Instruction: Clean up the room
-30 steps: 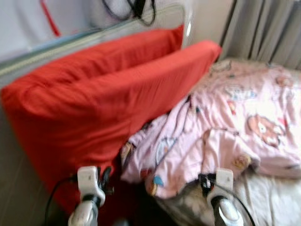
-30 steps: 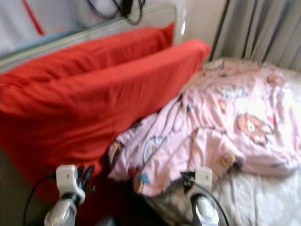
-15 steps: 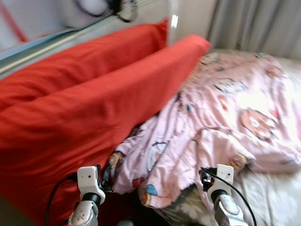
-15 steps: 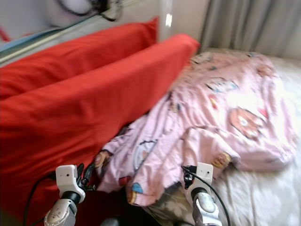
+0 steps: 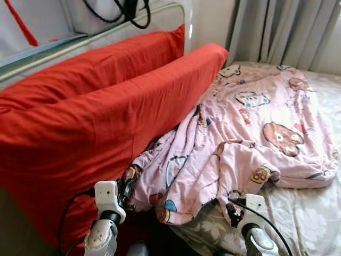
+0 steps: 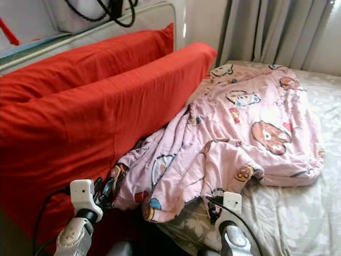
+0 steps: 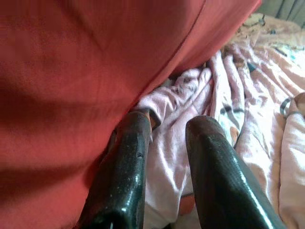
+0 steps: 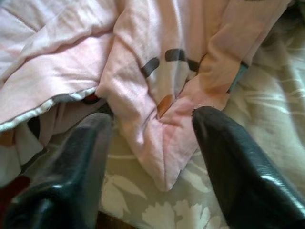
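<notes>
**Both grippers at the near edge of a rumpled pink blanket**

The right gripper hangs released, its glossy black fingers spread either side of a folded corner of the soft pink cartoon-print blanket, which lies bunched in creases on the grey floral bedsheet. The left gripper has its fingers parted by a narrow gap, pointing at the blanket's crumpled edge where it tucks beneath two long, plump red pillows leaning against the padded headboard.
</notes>
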Motion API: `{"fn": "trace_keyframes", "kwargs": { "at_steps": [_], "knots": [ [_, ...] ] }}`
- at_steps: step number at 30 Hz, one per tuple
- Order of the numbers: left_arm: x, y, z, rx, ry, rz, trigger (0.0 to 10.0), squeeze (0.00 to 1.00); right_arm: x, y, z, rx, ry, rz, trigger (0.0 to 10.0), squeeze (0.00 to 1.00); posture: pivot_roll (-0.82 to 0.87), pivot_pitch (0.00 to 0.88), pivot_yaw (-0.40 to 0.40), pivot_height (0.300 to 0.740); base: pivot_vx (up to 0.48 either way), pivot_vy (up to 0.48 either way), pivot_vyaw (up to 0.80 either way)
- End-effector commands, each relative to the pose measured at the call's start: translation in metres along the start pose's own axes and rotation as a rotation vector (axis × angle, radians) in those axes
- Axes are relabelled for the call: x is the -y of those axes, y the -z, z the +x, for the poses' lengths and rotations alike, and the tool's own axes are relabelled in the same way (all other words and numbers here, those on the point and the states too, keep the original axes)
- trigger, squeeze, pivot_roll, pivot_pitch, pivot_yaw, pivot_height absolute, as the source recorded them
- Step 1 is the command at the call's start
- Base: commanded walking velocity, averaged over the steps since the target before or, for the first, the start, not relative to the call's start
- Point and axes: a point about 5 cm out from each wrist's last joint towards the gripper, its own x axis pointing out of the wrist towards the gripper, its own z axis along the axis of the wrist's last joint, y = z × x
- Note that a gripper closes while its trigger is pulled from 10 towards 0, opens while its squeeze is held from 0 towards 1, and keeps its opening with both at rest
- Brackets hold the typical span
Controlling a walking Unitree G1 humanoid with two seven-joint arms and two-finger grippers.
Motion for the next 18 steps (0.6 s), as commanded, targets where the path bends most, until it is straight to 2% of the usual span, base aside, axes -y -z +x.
{"fn": "trace_keyframes", "kwargs": {
  "at_steps": [1,3,4,5,6,7,18],
  "knots": [
    [0.002,-0.005,0.002,0.013,0.002,-0.008,10.0,0.00,-0.003,-0.005,0.003,-0.006,-0.013,-0.027,10.0,1.00,0.06,0.018,0.023,0.642,0.000,0.000,0.00],
    [0.003,-0.007,0.000,0.020,0.005,-0.010,10.0,0.00,-0.004,-0.005,0.003,-0.010,-0.020,-0.046,10.0,1.00,0.07,0.045,0.020,0.642,0.000,0.000,0.00],
    [0.004,-0.008,0.000,0.021,0.007,-0.011,10.0,0.00,-0.004,-0.005,0.003,-0.012,-0.024,-0.058,10.0,0.95,0.07,0.049,0.019,0.642,0.000,0.000,0.00],
    [0.004,-0.008,-0.001,0.022,0.008,-0.011,10.0,0.00,-0.005,-0.005,0.003,-0.014,-0.027,-0.066,10.0,0.95,0.07,0.049,0.019,0.642,0.000,0.000,0.00],
    [0.005,-0.008,-0.003,0.024,0.008,-0.011,10.0,0.00,-0.005,-0.005,0.003,-0.014,-0.031,-0.070,10.0,0.24,0.08,0.063,0.018,0.642,0.000,0.000,0.00],
    [0.005,-0.009,-0.005,0.025,0.008,-0.012,10.0,0.00,-0.005,-0.005,0.003,-0.013,-0.033,-0.072,10.0,0.00,0.08,0.073,0.017,0.642,0.000,0.000,0.00],
    [-0.011,-0.019,-0.043,0.013,-0.056,0.020,10.0,0.00,-0.009,-0.014,0.007,-0.001,-0.010,-0.095,10.0,0.00,0.14,0.181,0.011,0.642,0.000,0.000,0.00]
  ]
}}
